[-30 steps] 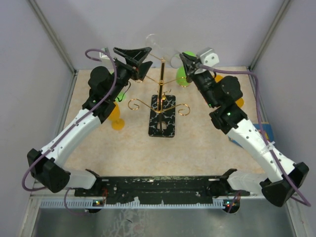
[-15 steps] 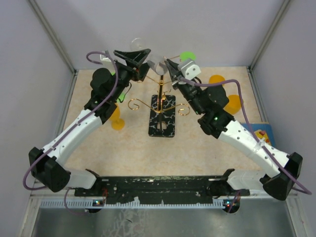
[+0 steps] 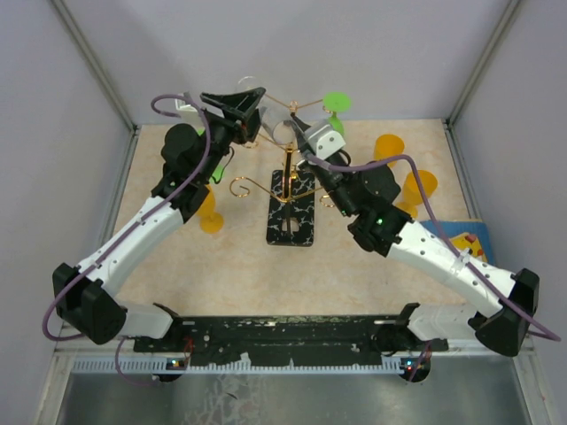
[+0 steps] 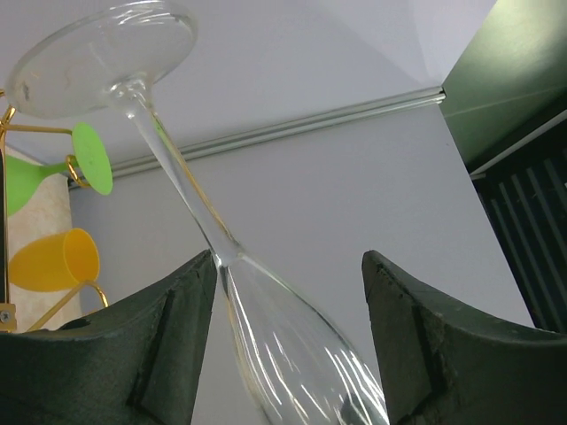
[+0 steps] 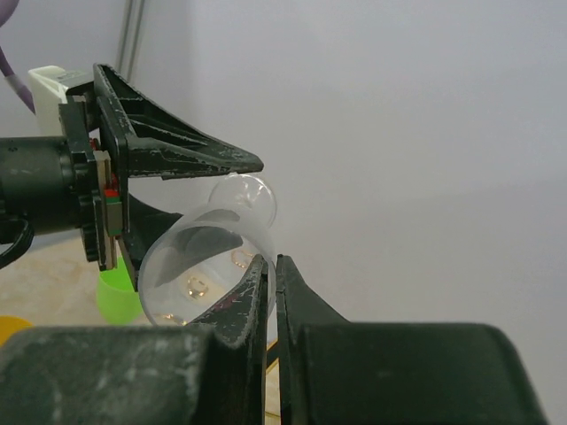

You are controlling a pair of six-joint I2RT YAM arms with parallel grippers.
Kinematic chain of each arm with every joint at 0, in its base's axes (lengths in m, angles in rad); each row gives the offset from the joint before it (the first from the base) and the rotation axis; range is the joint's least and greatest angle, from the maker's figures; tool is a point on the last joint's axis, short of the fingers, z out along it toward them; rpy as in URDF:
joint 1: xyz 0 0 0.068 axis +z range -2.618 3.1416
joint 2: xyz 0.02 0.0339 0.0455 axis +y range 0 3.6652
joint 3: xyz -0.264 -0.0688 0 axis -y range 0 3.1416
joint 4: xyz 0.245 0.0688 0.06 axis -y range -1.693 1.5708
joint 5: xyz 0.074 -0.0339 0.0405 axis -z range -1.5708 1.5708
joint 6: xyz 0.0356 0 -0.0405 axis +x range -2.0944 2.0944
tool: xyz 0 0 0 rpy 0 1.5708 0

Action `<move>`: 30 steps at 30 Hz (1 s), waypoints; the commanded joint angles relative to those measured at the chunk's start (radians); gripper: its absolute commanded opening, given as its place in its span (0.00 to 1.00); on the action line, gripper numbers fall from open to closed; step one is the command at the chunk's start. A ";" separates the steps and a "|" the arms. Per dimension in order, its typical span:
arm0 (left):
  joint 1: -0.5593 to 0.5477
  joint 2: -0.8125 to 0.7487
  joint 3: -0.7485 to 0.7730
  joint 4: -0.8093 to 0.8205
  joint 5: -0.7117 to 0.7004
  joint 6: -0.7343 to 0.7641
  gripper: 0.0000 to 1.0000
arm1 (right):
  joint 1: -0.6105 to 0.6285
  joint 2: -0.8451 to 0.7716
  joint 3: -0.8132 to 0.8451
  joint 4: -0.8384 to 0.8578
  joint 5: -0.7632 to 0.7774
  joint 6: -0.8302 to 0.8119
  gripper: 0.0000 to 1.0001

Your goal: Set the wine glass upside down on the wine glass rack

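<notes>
The clear wine glass (image 4: 292, 345) is held up in the air, slanted, with its foot (image 4: 99, 55) towards the back. My right gripper (image 5: 273, 258) is shut on the rim of its bowl (image 5: 199, 266). My left gripper (image 4: 288, 258) is open around the glass where the stem meets the bowl. Its left finger (image 4: 168, 345) touches the glass, and a gap shows at the right finger (image 4: 425, 345). The gold wine glass rack (image 3: 288, 164) stands on its black veined base (image 3: 291, 212) just below both grippers (image 3: 252, 111) (image 3: 296, 126).
A green glass (image 4: 35, 173) hangs upside down on a rack arm, its foot (image 3: 335, 101) showing from above. Orange cups stand at the right (image 3: 388, 146) (image 3: 419, 186) and the left (image 3: 210, 218). A blue and yellow flat thing (image 3: 461, 239) lies at the right edge.
My right arm has swung left with the glass and brought it between the left gripper's fingers. The left jaws have narrowed around it. The left arm has hardly moved.
</notes>
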 commanded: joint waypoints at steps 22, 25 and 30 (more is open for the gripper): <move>0.023 0.007 -0.050 0.147 -0.004 0.028 0.27 | 0.092 -0.036 -0.031 0.079 0.096 -0.110 0.00; 0.026 0.008 -0.036 0.154 0.005 0.077 0.19 | 0.092 -0.038 -0.032 0.075 0.103 -0.113 0.00; 0.032 0.001 -0.017 0.158 -0.002 0.182 0.16 | 0.092 -0.047 -0.045 0.071 0.126 -0.122 0.12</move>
